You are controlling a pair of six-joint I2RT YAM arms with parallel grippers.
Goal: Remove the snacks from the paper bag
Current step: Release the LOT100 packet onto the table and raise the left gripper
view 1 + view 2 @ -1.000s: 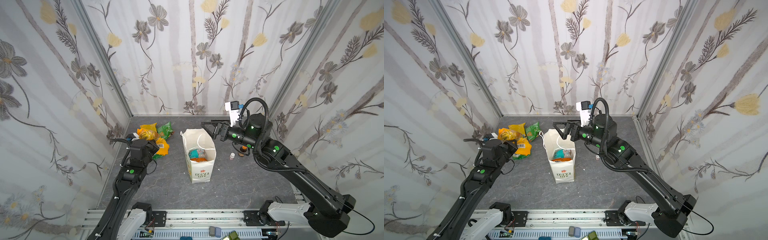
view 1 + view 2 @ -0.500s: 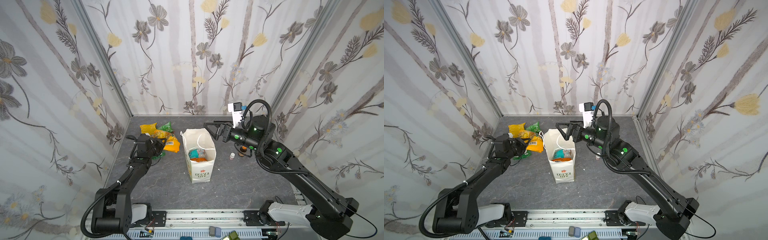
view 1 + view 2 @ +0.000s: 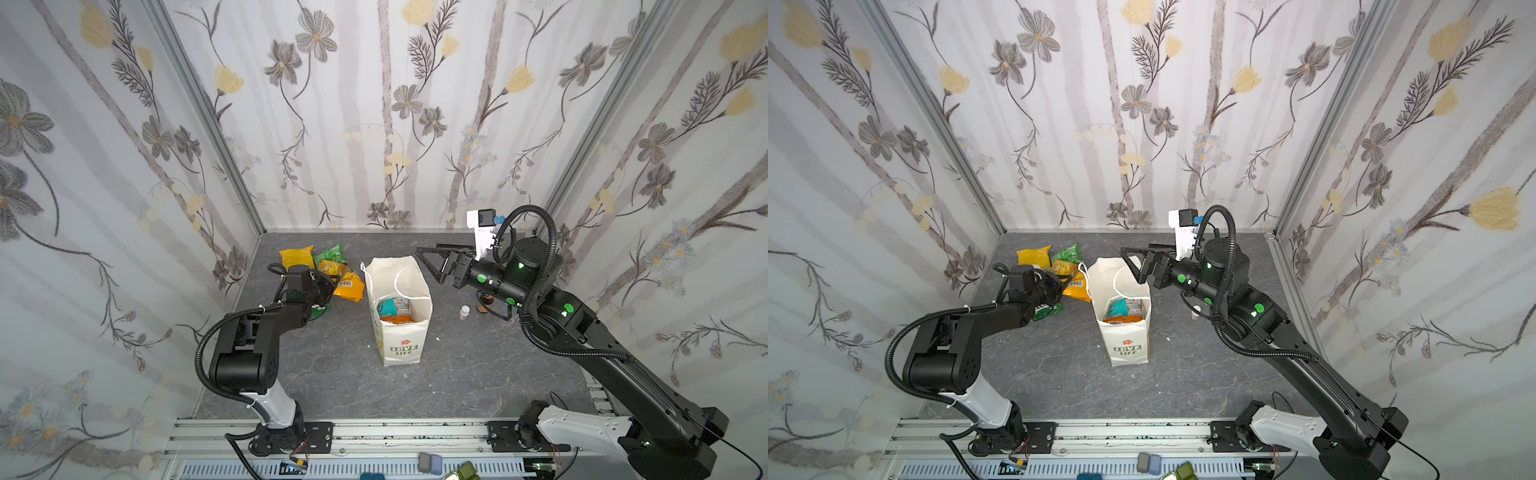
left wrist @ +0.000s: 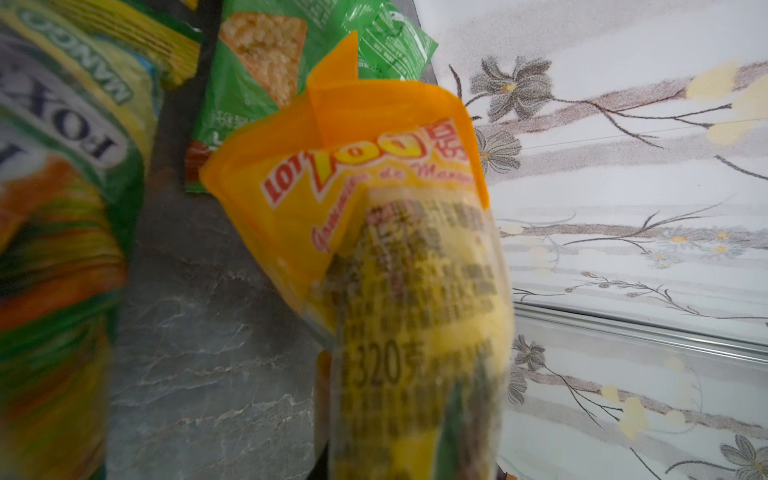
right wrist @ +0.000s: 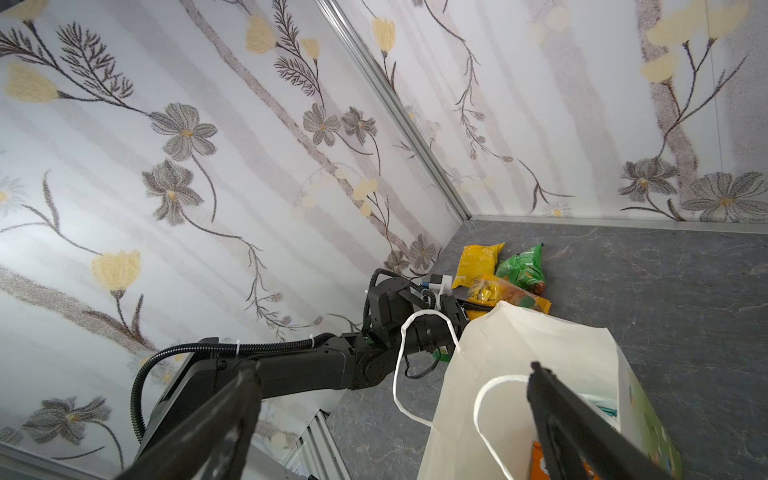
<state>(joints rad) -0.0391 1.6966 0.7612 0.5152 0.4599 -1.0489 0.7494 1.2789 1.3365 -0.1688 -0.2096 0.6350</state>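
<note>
Snacks (image 3: 392, 308) are lying in the bag (image 3: 401, 349) while my left pincer (image 3: 332, 279) is clenching an orange packet (image 4: 374, 137) beside the pile (image 3: 297, 257), so my released right pincer (image 3: 430, 266) is, I reckon, needing to dip in.

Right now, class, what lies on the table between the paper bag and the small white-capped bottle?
Only bare grey table, seen in both top views.
</note>
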